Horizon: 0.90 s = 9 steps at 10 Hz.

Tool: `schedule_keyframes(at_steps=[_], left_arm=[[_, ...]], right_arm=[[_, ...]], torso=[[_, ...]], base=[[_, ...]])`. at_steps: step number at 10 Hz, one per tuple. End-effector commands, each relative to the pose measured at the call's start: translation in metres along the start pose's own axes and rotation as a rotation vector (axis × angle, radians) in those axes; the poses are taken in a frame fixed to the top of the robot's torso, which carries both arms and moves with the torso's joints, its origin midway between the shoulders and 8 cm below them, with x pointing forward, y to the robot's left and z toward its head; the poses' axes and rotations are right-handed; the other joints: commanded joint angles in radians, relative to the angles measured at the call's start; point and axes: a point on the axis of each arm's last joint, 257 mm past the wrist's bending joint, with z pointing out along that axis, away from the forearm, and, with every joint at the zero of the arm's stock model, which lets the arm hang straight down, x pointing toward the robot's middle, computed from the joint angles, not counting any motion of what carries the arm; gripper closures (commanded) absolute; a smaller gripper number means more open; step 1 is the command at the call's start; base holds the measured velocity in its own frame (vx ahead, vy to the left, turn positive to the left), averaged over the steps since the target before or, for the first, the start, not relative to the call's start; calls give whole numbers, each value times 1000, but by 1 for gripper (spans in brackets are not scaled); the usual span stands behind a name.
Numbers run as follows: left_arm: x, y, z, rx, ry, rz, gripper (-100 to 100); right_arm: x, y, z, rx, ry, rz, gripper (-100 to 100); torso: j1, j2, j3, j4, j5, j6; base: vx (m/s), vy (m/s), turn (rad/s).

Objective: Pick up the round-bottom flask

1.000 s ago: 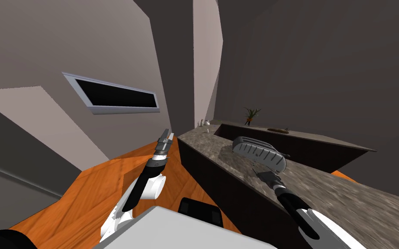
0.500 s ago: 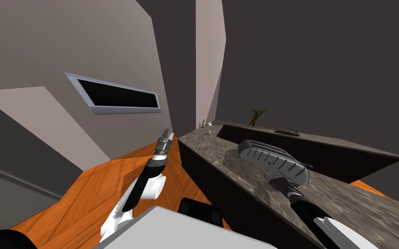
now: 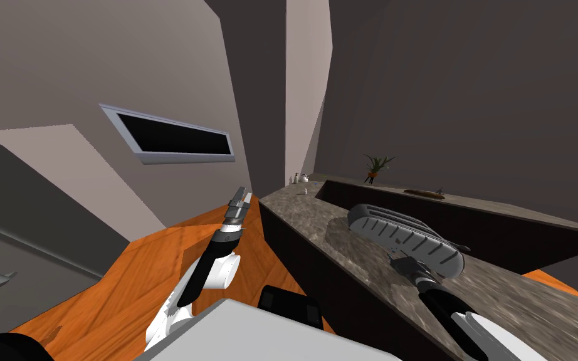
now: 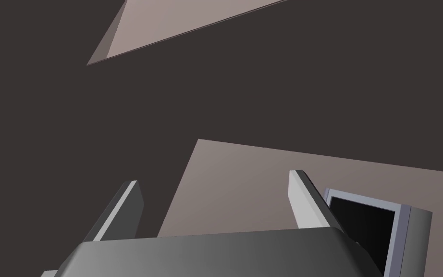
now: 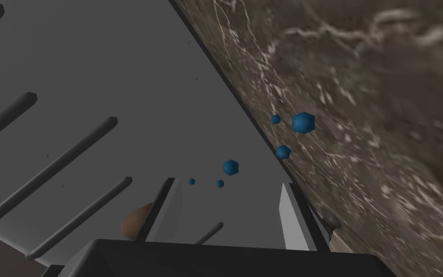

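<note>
The round-bottom flask [image 3: 303, 178], a tiny white round-bodied vessel, is seen in the head view at the far end of the mottled brown-grey stone counter [image 3: 310, 219], well apart from both grippers. Two more small white items are counted near it: a slim white item [image 3: 292, 180] just beside it and a low white item [image 3: 305, 191] a little nearer. All three are too small for detail. One potted plant [image 3: 377, 167] stands on the dark raised ledge [image 3: 482, 216] behind the counter.

One grey oblong appliance with dark slots [image 3: 407, 238] sits on the counter. The right gripper [image 3: 407, 264] is held close against its near end, with the forearm stretched low over the stone. More is shown in the right wrist view: the appliance's flat slotted face close ahead, the stone beside it, and six small blue polyhedra [image 5: 303, 122] scattered beyond the fingers [image 5: 290, 216]. These fingers are spread apart, with nothing held between them.

The left gripper [image 3: 239, 202] is raised over the orange wooden floor [image 3: 143, 269], beside the counter's front. In the left wrist view its fingers [image 4: 302, 202] are likewise parted and empty.
</note>
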Motion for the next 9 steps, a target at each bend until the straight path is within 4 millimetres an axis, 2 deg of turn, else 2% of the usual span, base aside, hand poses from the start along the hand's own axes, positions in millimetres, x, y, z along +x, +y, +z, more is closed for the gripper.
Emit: schedule_keyframes(at_steps=[1,4,5,6,7,9], left_arm=[[0,0,0,0,0,0,0],[0,0,0,0,0,0,0],[0,0,0,0,0,0,0],[0,0,0,0,0,0,0],[0,0,0,0,0,0,0],[0,0,0,0,0,0,0]], right_arm=[[0,0,0,0,0,0,100],[0,0,0,0,0,0,100],[0,0,0,0,0,0,0],[-19,14,3,-21,-41,-21,-100],[-26,19,4,-28,-58,-26,-100],[-54,38,8,-51,-118,-40,-100]], torso=[[0,0,0,0,0,0],[1,0,0,0,0,0],[1,0,0,0,0,0],[1,0,0,0,0,0],[-3,5,2,1,-1,1],[-7,8,5,2,-2,0]], base=[[0,0,0],[0,0,0],[0,0,0],[-106,-71,-140],[-128,-107,-130],[-135,-115,-94]])
